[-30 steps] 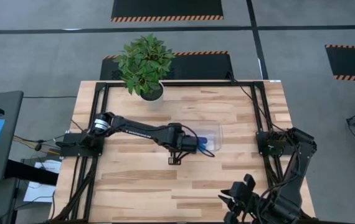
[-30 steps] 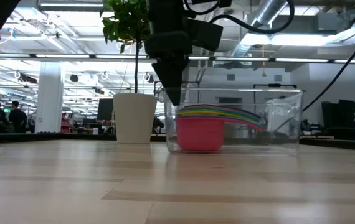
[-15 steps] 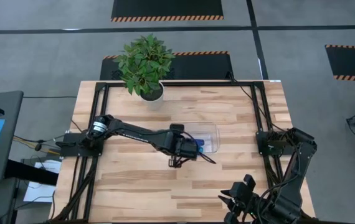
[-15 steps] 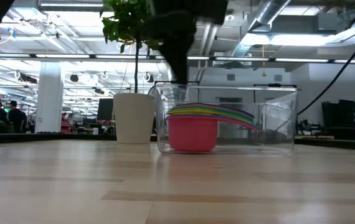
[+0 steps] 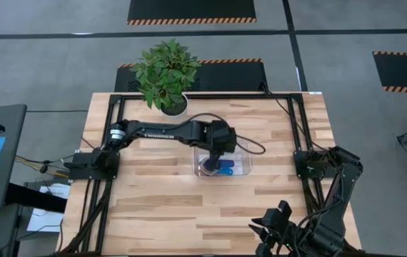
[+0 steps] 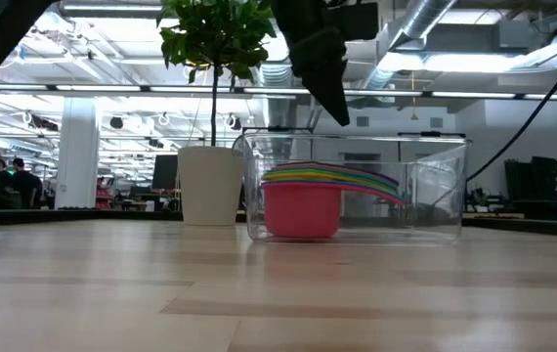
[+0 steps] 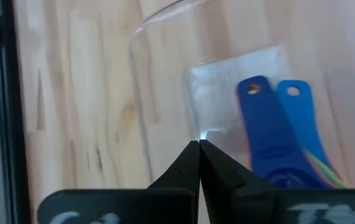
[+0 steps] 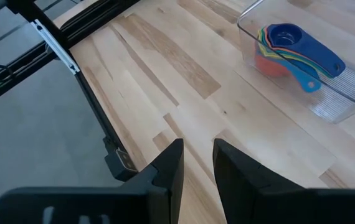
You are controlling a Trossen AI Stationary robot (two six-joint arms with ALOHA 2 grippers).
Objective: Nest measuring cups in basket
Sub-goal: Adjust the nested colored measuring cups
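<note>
The clear basket [image 5: 240,170] stands on the table's middle, and also shows in the low view [image 6: 425,191] and the right wrist view [image 8: 345,87]. The measuring cups [image 5: 214,168] sit nested in one stack in its left part, red cup lowest [image 6: 303,210], dark blue on top [image 8: 286,36], handles [image 7: 271,124] pointing right. My left gripper [image 5: 218,148] is shut and hangs just above the basket's rim [image 6: 340,115], touching nothing [image 7: 198,144]. My right gripper [image 5: 275,228] waits at the near right, its fingers a little apart [image 8: 196,155].
A white plant pot [image 5: 173,107] with a green plant stands at the table's far edge, left of the basket [image 6: 210,186]. A black frame [image 5: 118,128] runs along the table's sides. Bare wood lies in front of the basket [image 6: 278,293].
My left gripper has risen from beside the basket's near left wall and gone toward the table's far edge, to above the basket. The basket, with the cups in it, has slid a little toward the table's left, then stayed still.
</note>
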